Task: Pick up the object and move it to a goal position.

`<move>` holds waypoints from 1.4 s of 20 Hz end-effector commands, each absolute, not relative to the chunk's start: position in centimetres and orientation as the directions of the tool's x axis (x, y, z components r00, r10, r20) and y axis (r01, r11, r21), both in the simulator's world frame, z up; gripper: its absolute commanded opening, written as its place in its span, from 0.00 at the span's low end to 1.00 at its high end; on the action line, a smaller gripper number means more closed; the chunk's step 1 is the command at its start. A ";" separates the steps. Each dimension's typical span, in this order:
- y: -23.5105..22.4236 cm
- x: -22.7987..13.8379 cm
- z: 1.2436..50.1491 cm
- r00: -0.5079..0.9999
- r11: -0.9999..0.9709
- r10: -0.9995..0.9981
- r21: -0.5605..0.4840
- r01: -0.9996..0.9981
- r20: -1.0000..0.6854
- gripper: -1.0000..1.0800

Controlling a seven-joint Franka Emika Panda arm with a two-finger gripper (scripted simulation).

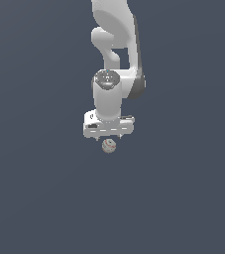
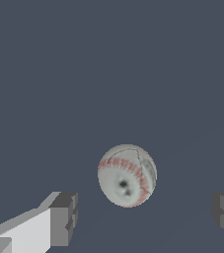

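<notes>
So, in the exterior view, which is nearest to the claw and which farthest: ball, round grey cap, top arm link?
1. Ball, just below the claw.
2. Round grey cap, above it on the arm.
3. Top arm link, at the upper edge.

Arm [image 1: 115,59]: white, jointed, reaching down from the exterior view's top edge, wrist vertical. Gripper [image 2: 143,217]: pointing straight down, jaws spread wide. Fingertips [image 2: 64,219]: grey pads, well apart, touching nothing.
</notes>
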State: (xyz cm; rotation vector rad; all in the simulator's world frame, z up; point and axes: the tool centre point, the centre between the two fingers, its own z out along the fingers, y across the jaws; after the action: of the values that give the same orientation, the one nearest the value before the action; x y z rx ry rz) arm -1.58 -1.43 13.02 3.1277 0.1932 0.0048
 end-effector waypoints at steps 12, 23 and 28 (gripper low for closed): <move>-1.5 -2.8 9.8 0.986 -0.986 0.169 0.000 0.169 -0.001 0.96; -1.5 -2.9 5.4 0.985 -0.985 0.172 0.000 0.172 0.000 0.96; -1.5 -2.8 4.8 0.985 -0.985 0.172 0.000 0.172 0.000 0.96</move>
State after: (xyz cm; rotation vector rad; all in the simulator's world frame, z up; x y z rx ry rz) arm -2.90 -1.54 4.88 3.1301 0.2712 -0.0023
